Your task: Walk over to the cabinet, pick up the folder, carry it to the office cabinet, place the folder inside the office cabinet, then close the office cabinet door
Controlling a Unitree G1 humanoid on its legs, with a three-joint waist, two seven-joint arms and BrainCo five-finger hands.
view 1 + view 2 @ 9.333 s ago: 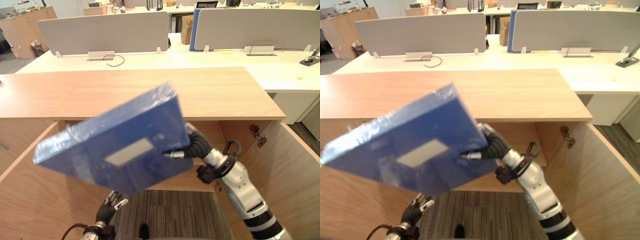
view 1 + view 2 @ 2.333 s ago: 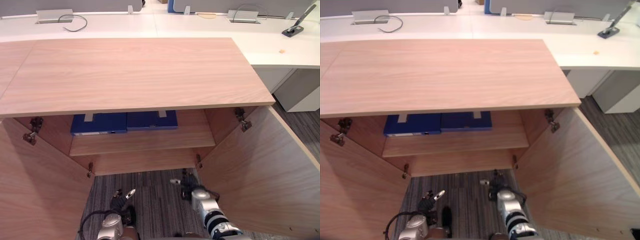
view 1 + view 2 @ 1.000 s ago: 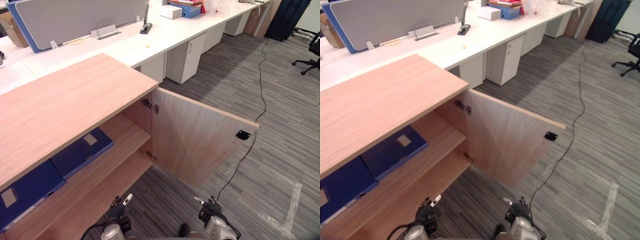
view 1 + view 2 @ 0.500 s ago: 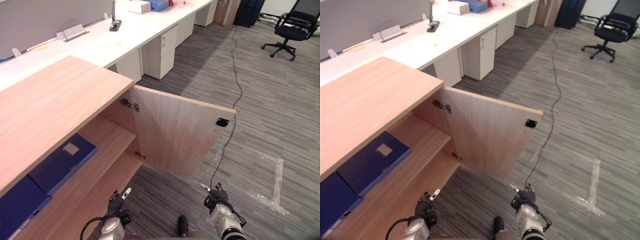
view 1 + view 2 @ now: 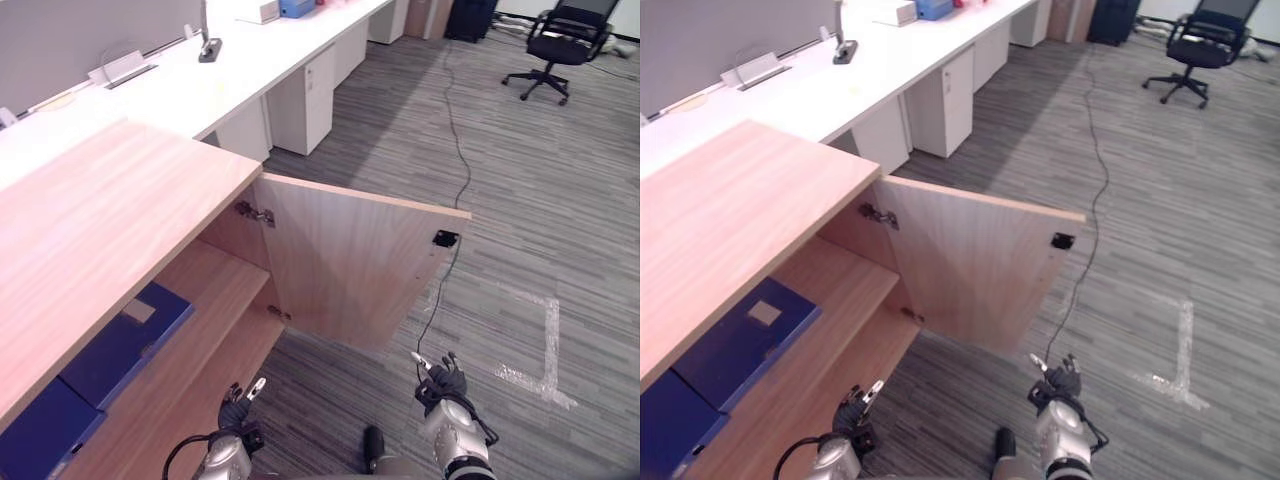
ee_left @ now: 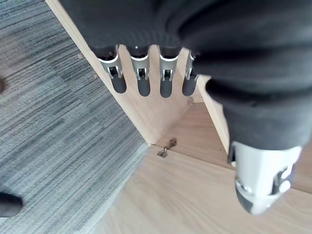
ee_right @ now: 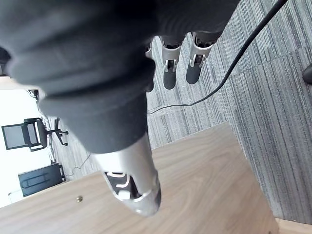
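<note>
Two blue folders lie flat on the upper shelf of the open wooden office cabinet (image 5: 110,200): one (image 5: 125,340) nearer the middle, the other (image 5: 40,440) at the far left. The cabinet's right door (image 5: 360,270) stands wide open, swung out over the carpet. My left hand (image 5: 240,400) hangs low in front of the lower shelf, its fingers (image 6: 141,80) straight and empty. My right hand (image 5: 440,385) hangs low beyond the door's free edge, its fingers (image 7: 180,61) straight too, holding nothing. The door's wooden face (image 7: 195,185) shows close by the right hand.
A row of white desks (image 5: 200,85) with drawer units runs behind the cabinet. A black office chair (image 5: 560,40) stands at the far right. Grey striped carpet with white tape marks (image 5: 548,340) spreads to the right of the door.
The whole picture has shifted a little, so the camera has moved. Folders and door stand as before. Both hands still hang low and open.
</note>
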